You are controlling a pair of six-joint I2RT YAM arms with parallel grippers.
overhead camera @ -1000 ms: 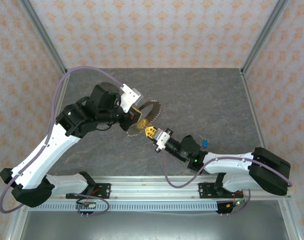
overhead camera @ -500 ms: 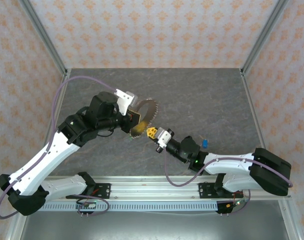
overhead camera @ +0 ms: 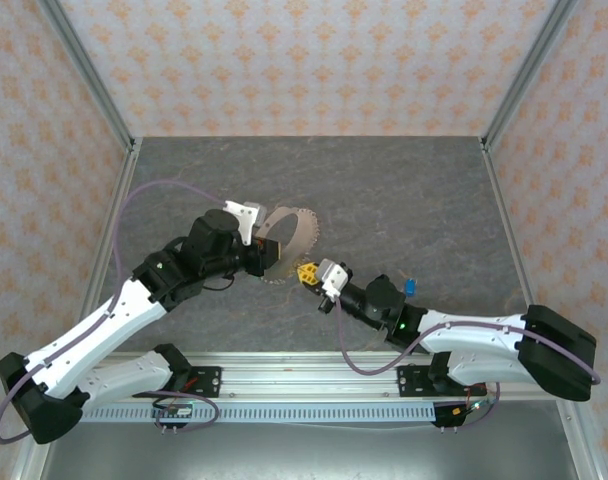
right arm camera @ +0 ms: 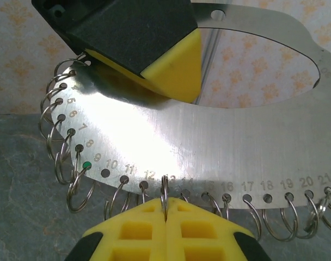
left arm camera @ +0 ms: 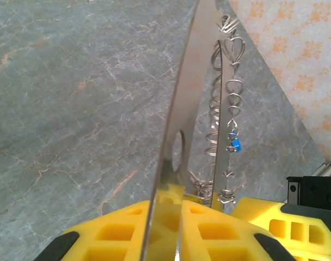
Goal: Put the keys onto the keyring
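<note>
Pinching one keyring (overhead camera: pixel 289 235), right tool (overhead camera: pixel 306 272) faces straddling it; one key (overhead camera: pixel 411 287) apart.

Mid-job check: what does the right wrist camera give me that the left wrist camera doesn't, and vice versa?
Right wrist: the flat face of the large silver metal keyring plate with numbered holes, and the right gripper shut on one small wire ring near hole 13. Left wrist: that plate edge-on, plus a small blue-tagged key on the grey table. Both: the yellow fingers of the left gripper at the plate, and dangling wire rings.
</note>
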